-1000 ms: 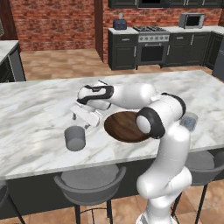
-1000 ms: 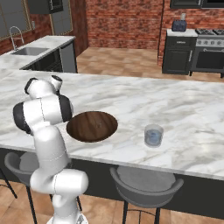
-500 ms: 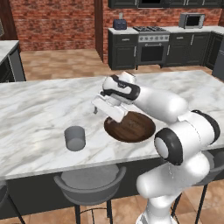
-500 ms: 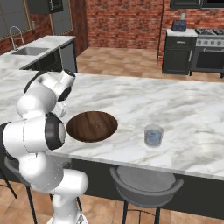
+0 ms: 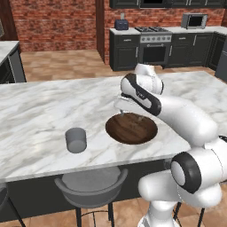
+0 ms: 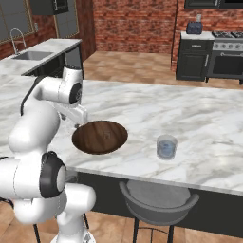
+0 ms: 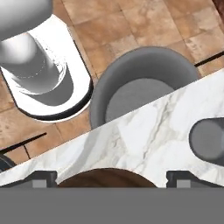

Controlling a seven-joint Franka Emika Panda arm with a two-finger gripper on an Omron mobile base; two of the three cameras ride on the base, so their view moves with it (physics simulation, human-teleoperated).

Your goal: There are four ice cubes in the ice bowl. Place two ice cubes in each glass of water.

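Observation:
The dark wooden ice bowl (image 5: 131,128) (image 6: 99,136) lies on the marble island; its rim also peeks up in the hand view (image 7: 107,178). I cannot make out the ice cubes inside it. One grey glass of water (image 5: 76,139) (image 7: 209,142) stands left of the bowl. A second glass of water (image 6: 166,147) stands to the bowl's right. My gripper (image 5: 123,109) (image 6: 78,118) (image 7: 111,179) hangs just above the bowl's far left rim. It is open, with nothing between its fingertips (image 7: 41,177).
Grey bar stools (image 5: 91,186) (image 6: 159,201) (image 7: 140,85) stand along the island's near edge. A sink counter (image 6: 33,54) is at the far left. Dark cabinets and a stove (image 5: 153,44) line the back wall. Bare marble (image 6: 199,109) spreads around the bowl.
The arm has swung right, from above the left glass to the bowl's far left rim. The gripper has stayed open.

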